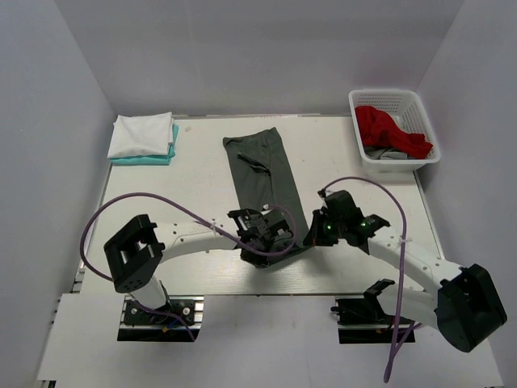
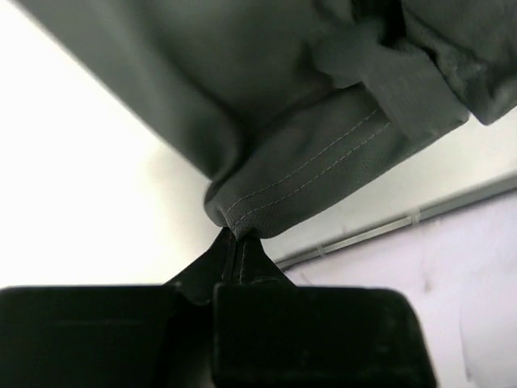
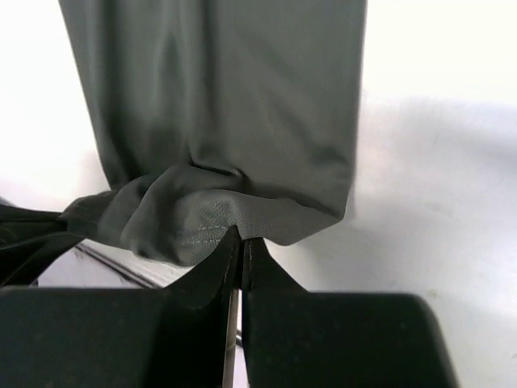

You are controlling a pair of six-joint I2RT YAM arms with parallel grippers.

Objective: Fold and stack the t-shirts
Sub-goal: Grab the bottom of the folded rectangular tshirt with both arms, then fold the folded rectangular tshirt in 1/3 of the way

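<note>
The dark grey t-shirt (image 1: 260,166) lies as a long narrow strip down the middle of the surface (image 1: 194,194), its near end bunched up between the two arms. The left jaws are pinched shut on the hem at the near left corner, with the stitching showing just above their tips. The right jaws are closed tight on the hem at the near right corner. Over at the far left, the white t-shirt (image 1: 141,133) sits folded on top of the teal t-shirt (image 1: 145,161). The red t-shirt (image 1: 386,128) lies heaped in the basket (image 1: 384,92) at far right.
</note>
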